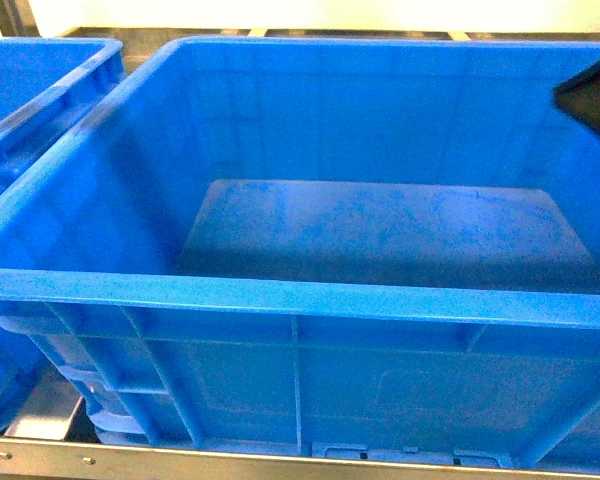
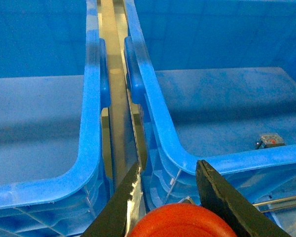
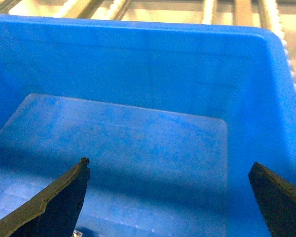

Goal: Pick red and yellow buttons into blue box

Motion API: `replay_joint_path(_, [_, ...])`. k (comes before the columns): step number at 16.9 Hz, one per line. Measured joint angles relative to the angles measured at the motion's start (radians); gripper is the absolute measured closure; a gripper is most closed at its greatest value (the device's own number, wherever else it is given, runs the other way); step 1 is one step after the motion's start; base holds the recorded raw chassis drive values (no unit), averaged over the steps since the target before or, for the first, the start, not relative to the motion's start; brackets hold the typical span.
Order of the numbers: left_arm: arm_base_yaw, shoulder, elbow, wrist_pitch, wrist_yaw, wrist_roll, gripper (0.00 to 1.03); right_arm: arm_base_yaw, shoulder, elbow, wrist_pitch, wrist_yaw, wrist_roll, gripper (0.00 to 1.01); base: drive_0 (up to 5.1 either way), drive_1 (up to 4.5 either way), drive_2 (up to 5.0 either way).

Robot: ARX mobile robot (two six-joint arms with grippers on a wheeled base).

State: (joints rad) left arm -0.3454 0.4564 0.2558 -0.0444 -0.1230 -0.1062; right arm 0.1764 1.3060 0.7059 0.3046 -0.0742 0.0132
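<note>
On my left wrist camera I see the left gripper clamped on the red button, whose domed cap sits between the two dark fingers just outside the near rim of the blue box, above the gap to a second blue crate beside it. A small grey part with a red spot lies on the box floor against the near wall. On my right wrist camera the right gripper hangs over the box interior with its fingers spread wide and nothing between them; I cannot find the yellow button in any view.
</note>
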Motion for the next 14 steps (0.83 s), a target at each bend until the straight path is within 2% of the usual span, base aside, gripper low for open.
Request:
replay_joint_path(1, [0.000, 0.000, 0.000, 0.000, 0.000, 0.000, 0.73, -0.068, -0.078, -0.048, -0.024, -0.034, 0.063, 0.03, 0.0, 0.00, 0.0])
replay_joint_path(2, [0.000, 0.000, 0.000, 0.000, 0.000, 0.000, 0.73, -0.115, -0.137, -0.089, -0.026, -0.061, 0.092, 0.03, 0.0, 0.00, 0.0])
replay_joint_path(3, [0.000, 0.000, 0.000, 0.000, 0.000, 0.000, 0.73, -0.149, -0.192, -0.120, -0.021, -0.083, 0.100, 0.03, 0.0, 0.00, 0.0])
replay_joint_path(5, [0.000, 0.000, 0.000, 0.000, 0.000, 0.000, 0.73, -0.232, -0.352, -0.205, 0.012, -0.112, 0.102, 0.03, 0.0, 0.00, 0.0])
replay_joint_path(6, [0.000, 0.000, 0.000, 0.000, 0.000, 0.000, 0.73, -0.254, -0.421, -0.253, 0.050, -0.113, 0.100, 0.03, 0.0, 0.00, 0.0])
replay_joint_path(7, [0.000, 0.000, 0.000, 0.000, 0.000, 0.000, 0.73, -0.278, -0.486, -0.294, 0.058, -0.115, 0.079, 0.03, 0.0, 0.00, 0.0])
replay_joint_path(8, [0.000, 0.000, 0.000, 0.000, 0.000, 0.000, 0.73, -0.317, -0.547, -0.320, 0.021, -0.144, 0.079, 0.03, 0.0, 0.00, 0.0])
replay_joint_path(9, [0.000, 0.000, 0.000, 0.000, 0.000, 0.000, 0.73, -0.367, -0.610, -0.350, 0.010, -0.147, 0.080, 0.03, 0.0, 0.00, 0.0])
replay_joint_path(11, [0.000, 0.000, 0.000, 0.000, 0.000, 0.000, 0.73, -0.448, -0.747, -0.404, -0.047, -0.185, 0.084, 0.03, 0.0, 0.00, 0.0])
replay_joint_path(12, [0.000, 0.000, 0.000, 0.000, 0.000, 0.000, 0.73, -0.459, -0.816, -0.440, -0.080, -0.179, 0.083, 0.03, 0.0, 0.00, 0.0])
replay_joint_path(14, [0.000, 0.000, 0.000, 0.000, 0.000, 0.000, 0.73, -0.427, -0.953, -0.510, -0.149, -0.177, 0.076, 0.03, 0.0, 0.00, 0.0])
